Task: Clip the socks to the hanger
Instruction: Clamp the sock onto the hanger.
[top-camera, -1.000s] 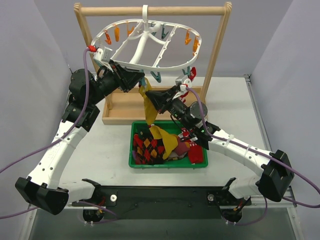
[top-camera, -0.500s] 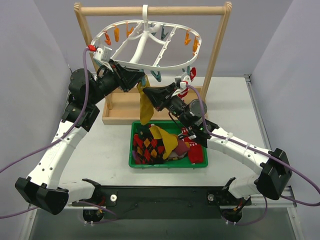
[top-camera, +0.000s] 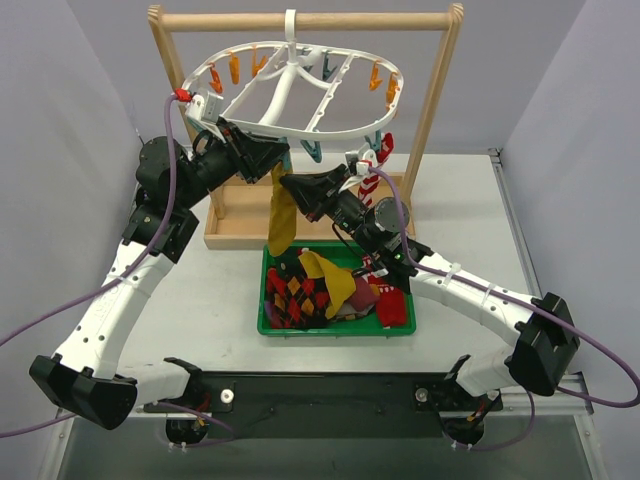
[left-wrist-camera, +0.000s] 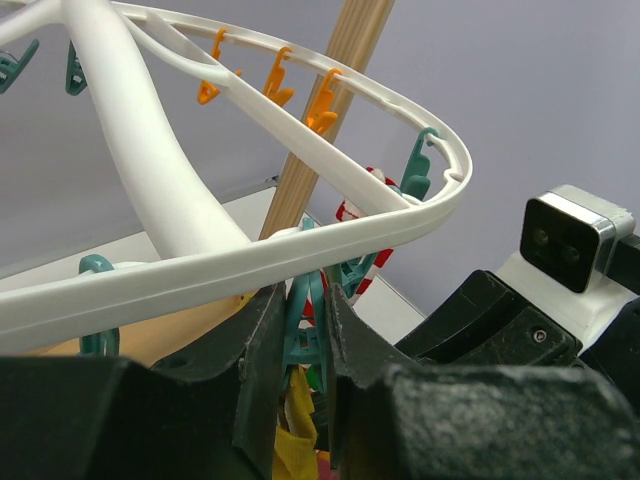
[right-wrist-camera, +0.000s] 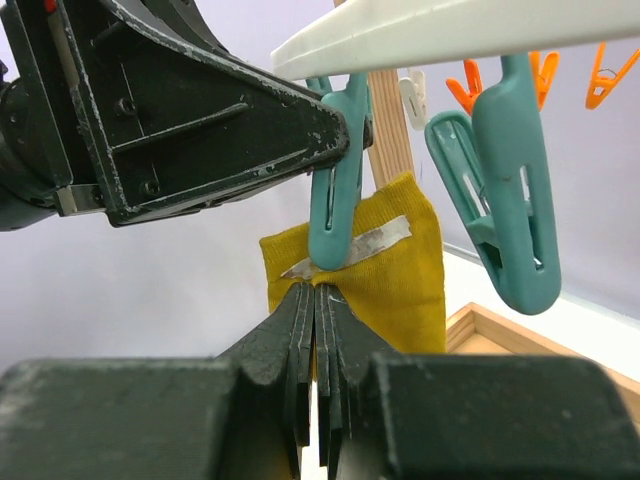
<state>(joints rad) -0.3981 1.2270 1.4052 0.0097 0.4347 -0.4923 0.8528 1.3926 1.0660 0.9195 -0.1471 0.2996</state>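
The white oval hanger (top-camera: 272, 96) hangs by its hook from a wooden bar. At its near rim my left gripper (top-camera: 281, 157) is shut on a teal clip (left-wrist-camera: 303, 325), squeezing it between both fingers. My right gripper (right-wrist-camera: 318, 290) is shut on the top edge of a yellow sock (right-wrist-camera: 395, 270), held right under that teal clip (right-wrist-camera: 335, 215), whose tip overlaps the sock's edge. The yellow sock (top-camera: 282, 215) hangs down over the bin. A red-white striped sock (top-camera: 383, 148) hangs clipped at the hanger's right end. More socks (top-camera: 297, 298) lie in the bin.
A green bin (top-camera: 262, 318) sits on the table below both grippers. The wooden rack's base tray (top-camera: 235, 225) stands behind it, its right post (top-camera: 432, 100) close to my right arm. A free teal clip (right-wrist-camera: 510, 200) dangles just right of the sock; orange clips (left-wrist-camera: 275, 85) line the far rim.
My right gripper has carried the yellow sock left and slightly up, bringing it under the clip in my left gripper. The left arm has stayed in place.
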